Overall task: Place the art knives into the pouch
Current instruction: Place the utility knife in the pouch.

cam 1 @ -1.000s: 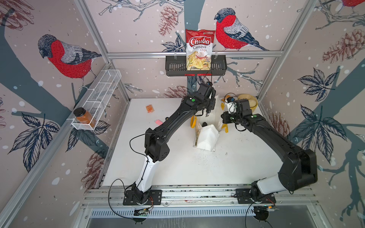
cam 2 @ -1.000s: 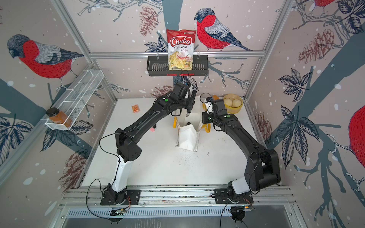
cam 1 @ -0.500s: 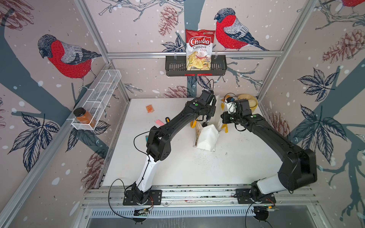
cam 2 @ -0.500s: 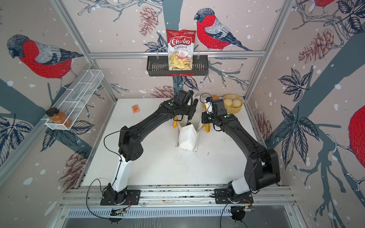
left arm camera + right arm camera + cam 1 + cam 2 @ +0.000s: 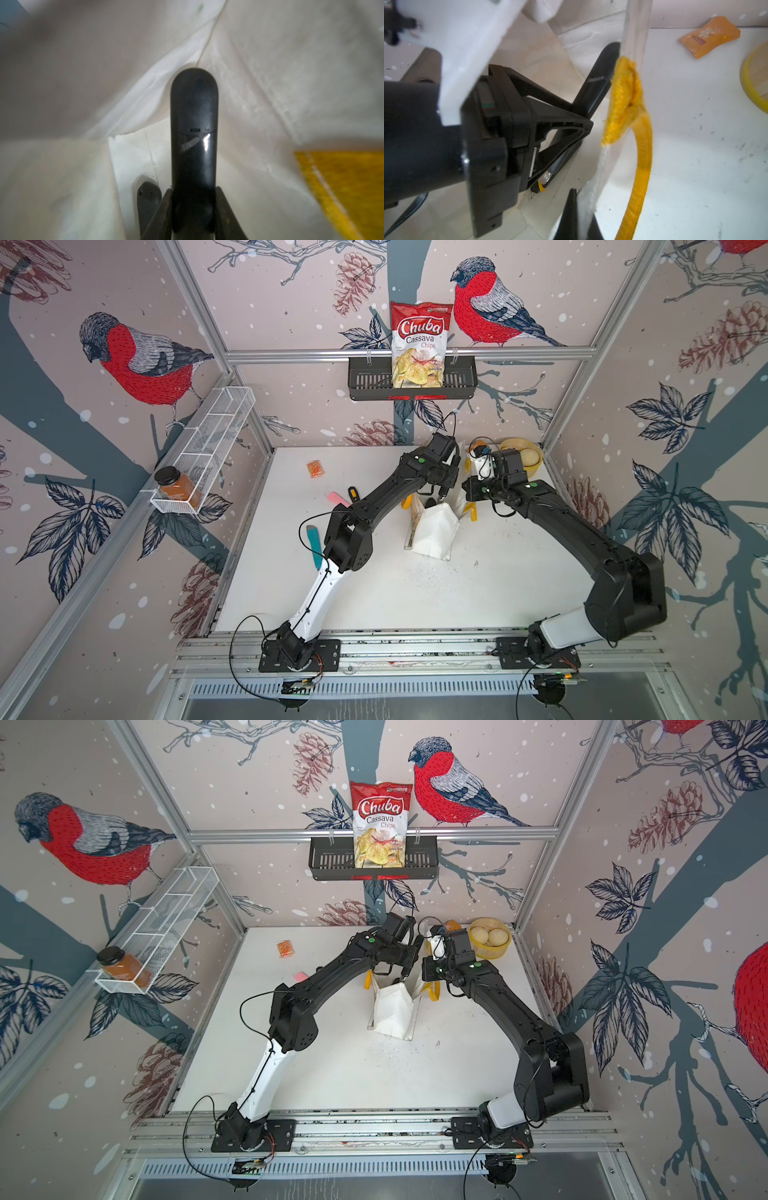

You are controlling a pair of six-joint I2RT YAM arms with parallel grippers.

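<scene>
Left hand (image 5: 194, 197) grips glossy, round-ended art knife (image 5: 194, 116) inside creased fabric pouch (image 5: 270, 83).

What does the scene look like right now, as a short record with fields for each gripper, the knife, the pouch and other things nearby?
left gripper: shut on the knife, reaching into the pouch mouth
right gripper: shut on the pouch rim, holding it open
knife: black, partly inside the pouch, not yet released
pouch: white, yellow handles, standing on the table
nearby: yellow bowl, orange packet
</scene>
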